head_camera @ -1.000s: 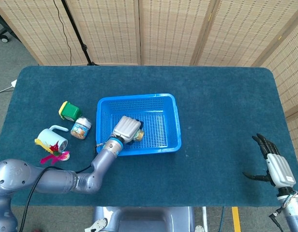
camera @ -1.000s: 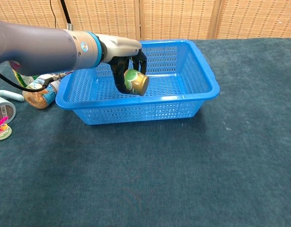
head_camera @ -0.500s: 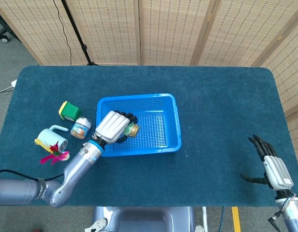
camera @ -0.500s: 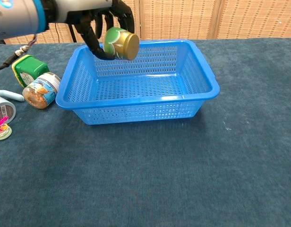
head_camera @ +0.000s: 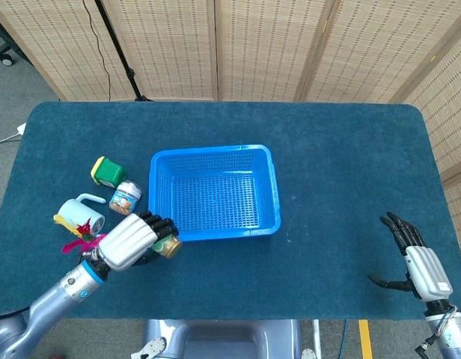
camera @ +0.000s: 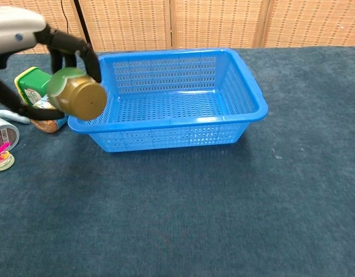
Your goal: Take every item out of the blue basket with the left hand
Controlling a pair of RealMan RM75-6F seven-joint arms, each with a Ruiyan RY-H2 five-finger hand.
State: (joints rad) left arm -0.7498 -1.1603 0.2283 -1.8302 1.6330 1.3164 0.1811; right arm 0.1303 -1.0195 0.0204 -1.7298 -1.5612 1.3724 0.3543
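The blue basket (head_camera: 213, 191) (camera: 177, 101) stands mid-table and shows nothing inside. My left hand (head_camera: 132, 241) (camera: 33, 46) holds a green jar with a gold lid (head_camera: 168, 246) (camera: 76, 96), lifted clear of the basket, in front of its near left corner. The jar lies tilted with its lid facing out. My right hand (head_camera: 414, 259) hangs open over the table's near right part, fingers spread, holding nothing; the chest view does not show it.
Left of the basket on the blue cloth lie a green-and-yellow container (head_camera: 105, 172) (camera: 32, 83), a small snack jar (head_camera: 125, 198) (camera: 46, 118), a pale blue mug (head_camera: 79, 213) (camera: 4, 131) and a pink and yellow toy (head_camera: 84, 238) (camera: 0, 157).
My left hand has lifted the green jar out of the basket and carried it leftward and toward the table's near edge. The right hand has barely moved.
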